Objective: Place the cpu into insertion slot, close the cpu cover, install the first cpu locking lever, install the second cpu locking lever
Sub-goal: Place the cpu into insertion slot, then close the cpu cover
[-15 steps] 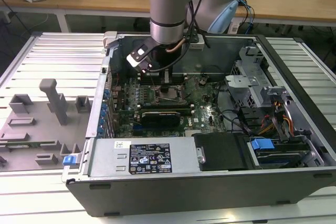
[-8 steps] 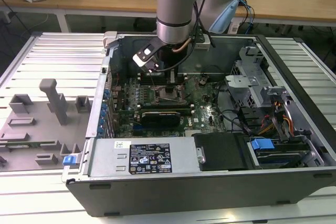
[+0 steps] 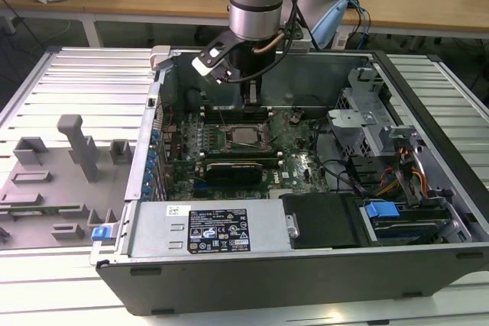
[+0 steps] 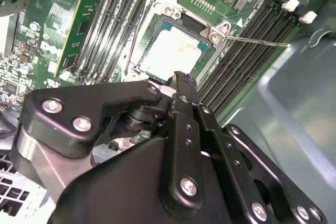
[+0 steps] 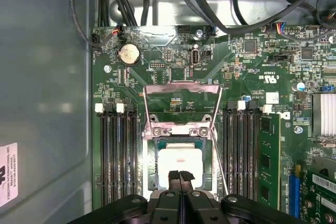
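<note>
The cpu (image 5: 180, 160), a flat square chip with a pale silver top, lies in the insertion slot (image 5: 152, 166) on the green board. It also appears in the second wrist view as the cpu (image 4: 173, 51) and in the exterior view as the cpu (image 3: 246, 136). The cpu cover (image 5: 181, 88), a thin metal frame with a large window, stands swung open from its hinge beyond the chip. Both thin locking levers (image 4: 257, 40) (image 4: 134, 38) are loose beside the socket. My gripper (image 5: 180, 176) hangs just above the chip's near edge, shut with nothing between the fingers.
Long black memory slots (image 5: 118, 156) flank the socket on both sides. Black cables (image 5: 210, 3) run along the case wall beyond the board. The open case (image 3: 428, 188) holds drive bays and wiring on the exterior view's right. A grey fixture plate (image 3: 69, 166) lies outside on the exterior view's left.
</note>
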Available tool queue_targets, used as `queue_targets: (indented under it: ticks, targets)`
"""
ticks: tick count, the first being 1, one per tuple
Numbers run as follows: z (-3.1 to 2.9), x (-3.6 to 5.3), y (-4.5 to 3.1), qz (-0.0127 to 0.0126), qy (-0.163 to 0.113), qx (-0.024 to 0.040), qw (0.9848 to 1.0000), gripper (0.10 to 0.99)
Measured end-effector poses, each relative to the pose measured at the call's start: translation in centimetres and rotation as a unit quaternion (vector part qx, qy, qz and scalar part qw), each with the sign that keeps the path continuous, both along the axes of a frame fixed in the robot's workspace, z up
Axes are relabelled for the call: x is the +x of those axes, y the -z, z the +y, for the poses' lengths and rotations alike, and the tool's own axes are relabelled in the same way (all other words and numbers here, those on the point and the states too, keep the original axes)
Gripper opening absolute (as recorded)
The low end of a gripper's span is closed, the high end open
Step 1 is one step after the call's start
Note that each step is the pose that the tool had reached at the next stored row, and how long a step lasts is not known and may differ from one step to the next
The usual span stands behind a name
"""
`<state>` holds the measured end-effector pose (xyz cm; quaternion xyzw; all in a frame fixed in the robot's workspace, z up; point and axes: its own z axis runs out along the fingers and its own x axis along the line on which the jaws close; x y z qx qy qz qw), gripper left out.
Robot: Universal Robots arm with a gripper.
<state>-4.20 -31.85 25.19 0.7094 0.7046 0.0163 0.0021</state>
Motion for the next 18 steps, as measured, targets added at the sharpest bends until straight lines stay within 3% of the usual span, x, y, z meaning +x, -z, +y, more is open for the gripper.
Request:
queue_targets:
  ticks: [13,18]
  targets:
    - [0.0,0.0,-0.09,0.0,0.0,0.0,1.0,0.106]
    - [0.06,0.0,-0.95,0.0,0.0,-0.0052,1.0,0.106]
